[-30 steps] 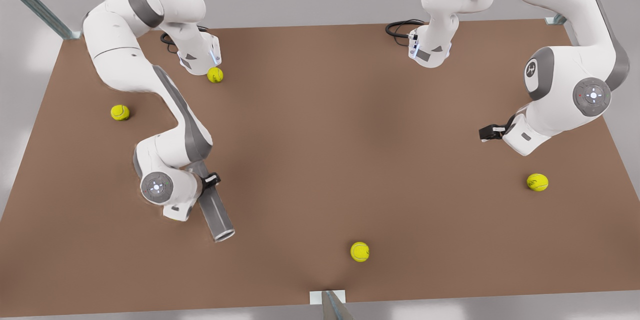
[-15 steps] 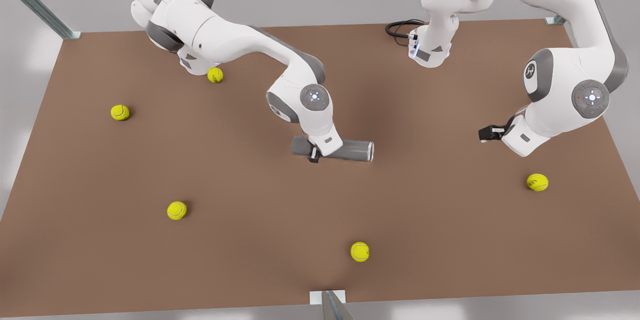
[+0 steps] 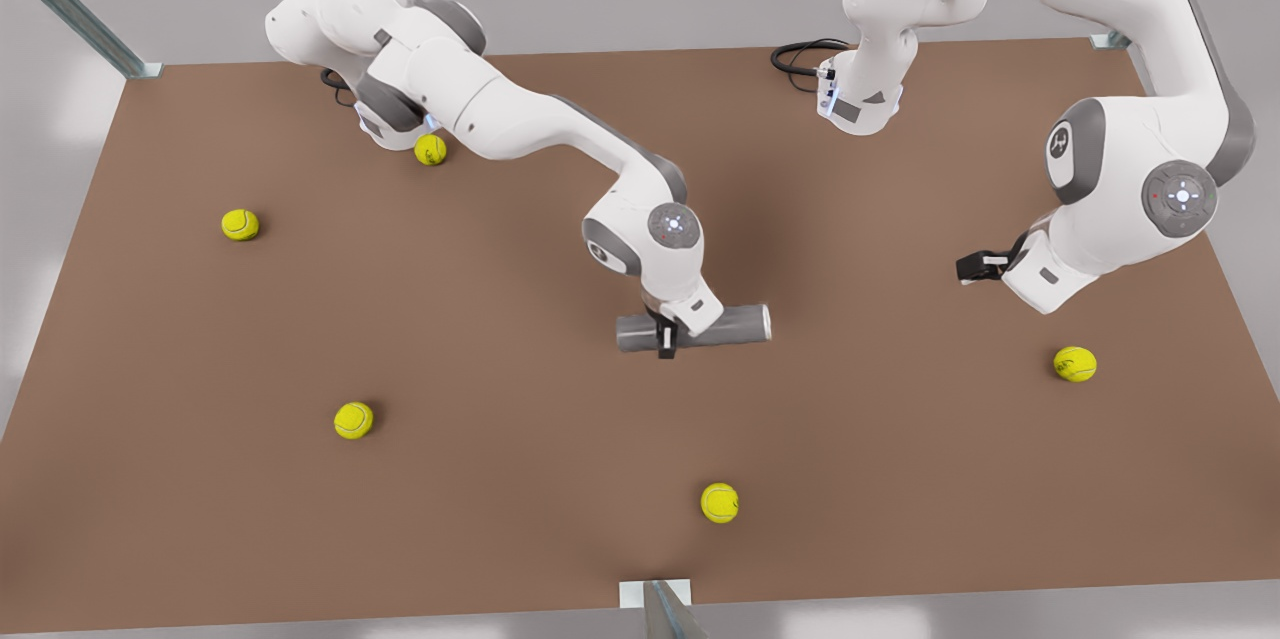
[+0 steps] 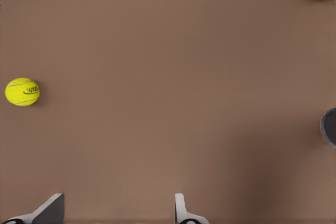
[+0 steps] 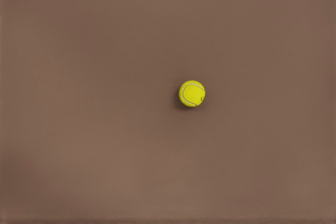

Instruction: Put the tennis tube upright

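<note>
The right gripper [image 3: 666, 340] had its black fingers [image 3: 664, 351] closed across the tennis tube [image 3: 735, 324], gripping it left of its middle in the front view; the tube lay horizontal near the centre of the brown table [image 3: 560, 539], silvery open rim toward the front view's right; whether it touched the table I could not tell. The left gripper [image 4: 118, 199] waited well apart at the front view's right, fingers spread wide and empty. Yellow tennis balls [image 3: 719, 502] lay scattered about. The tube looked stiff, light and smooth, so likely to slip or swing in a pinch; a hold nearer mid-length, across its width, should steady it while tipping the closed end down.
</note>
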